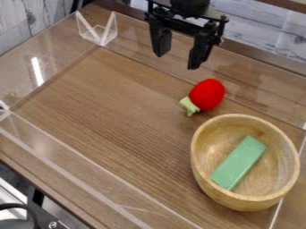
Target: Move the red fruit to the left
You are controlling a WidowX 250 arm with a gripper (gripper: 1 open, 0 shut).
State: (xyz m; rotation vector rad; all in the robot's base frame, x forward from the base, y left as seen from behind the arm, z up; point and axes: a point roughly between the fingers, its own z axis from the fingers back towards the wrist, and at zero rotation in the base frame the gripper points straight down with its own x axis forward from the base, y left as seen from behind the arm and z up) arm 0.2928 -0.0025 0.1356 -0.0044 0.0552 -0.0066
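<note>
Wood-grain bench with clear low walls fills your view. Your tool hangs above its far side, fingers spread wide and holding nothing. Your red fruit lies on the bench just beyond the wooden bowl, which holds a green block.

This looks like a robot lab test bench, not a home. A wood-grain table is fenced by low clear plastic walls, a black robot gripper hangs over it, and the things laid out are toys.
</note>
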